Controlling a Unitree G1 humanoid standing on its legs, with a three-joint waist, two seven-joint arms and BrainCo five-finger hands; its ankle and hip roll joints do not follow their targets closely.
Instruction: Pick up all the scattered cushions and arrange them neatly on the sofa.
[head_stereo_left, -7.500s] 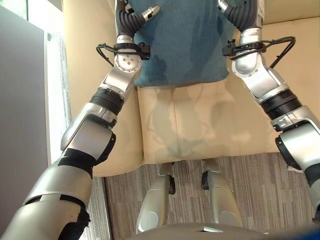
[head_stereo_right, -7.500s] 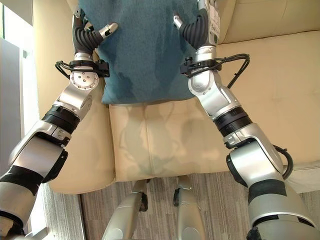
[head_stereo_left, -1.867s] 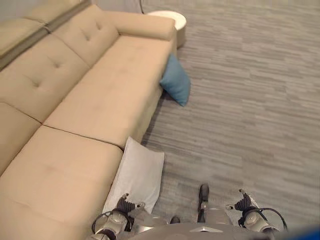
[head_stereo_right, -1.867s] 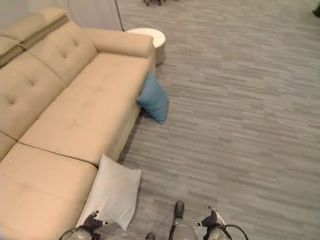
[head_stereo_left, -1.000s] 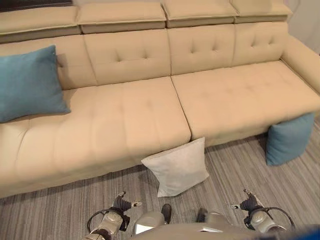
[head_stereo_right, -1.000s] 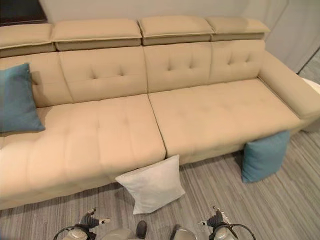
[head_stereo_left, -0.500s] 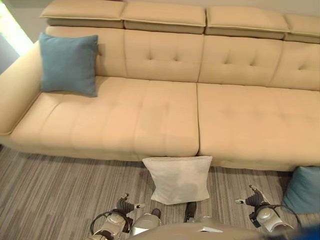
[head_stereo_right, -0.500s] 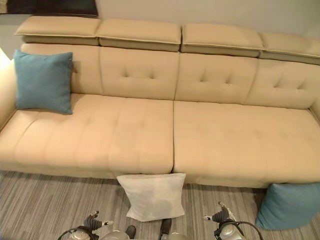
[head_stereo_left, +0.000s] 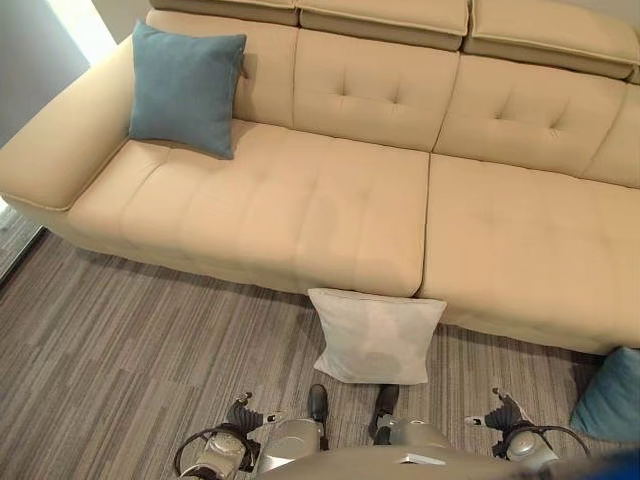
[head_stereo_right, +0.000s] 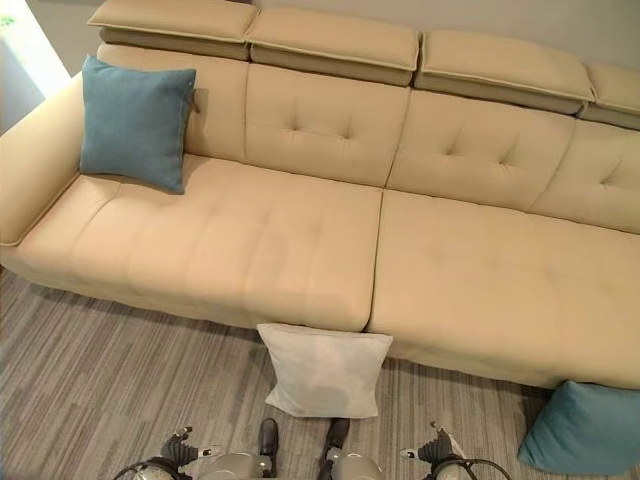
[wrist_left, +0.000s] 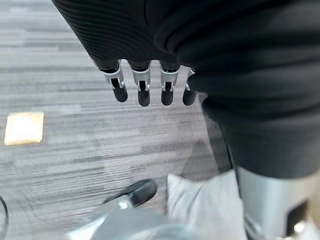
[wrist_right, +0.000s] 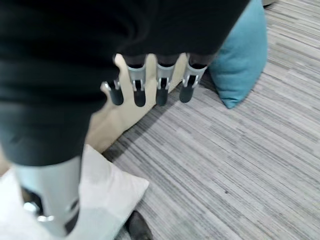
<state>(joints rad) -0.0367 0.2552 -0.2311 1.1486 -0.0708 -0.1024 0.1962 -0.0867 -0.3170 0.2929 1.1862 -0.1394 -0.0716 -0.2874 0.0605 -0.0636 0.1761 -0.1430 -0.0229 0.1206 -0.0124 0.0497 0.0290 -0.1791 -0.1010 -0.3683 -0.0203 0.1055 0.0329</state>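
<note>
Hanging low at the bottom edge of the frame, the left hand (head_stereo_left: 245, 413) and the right hand (head_stereo_left: 503, 413) hold nothing; in the wrist views their fingers (wrist_left: 144, 91) point straight down, relaxed, over the grey striped carpet (head_stereo_left: 120, 350). Just beyond them, at lower centre, a white cushion (head_stereo_left: 376, 336) leans on the carpet against the front of the beige sofa (head_stereo_left: 300, 210), right below the seam between the two seat pads. At the lower right corner a blue cushion (head_stereo_right: 590, 428) sits on the floor, touching the sofa's front; the right wrist view shows it (wrist_right: 241, 60) propped there past the fingertips. Farthest off, at upper left, another blue cushion (head_stereo_left: 186, 88) stands upright on the seat, leaning on the backrest beside the sofa's arm.
</note>
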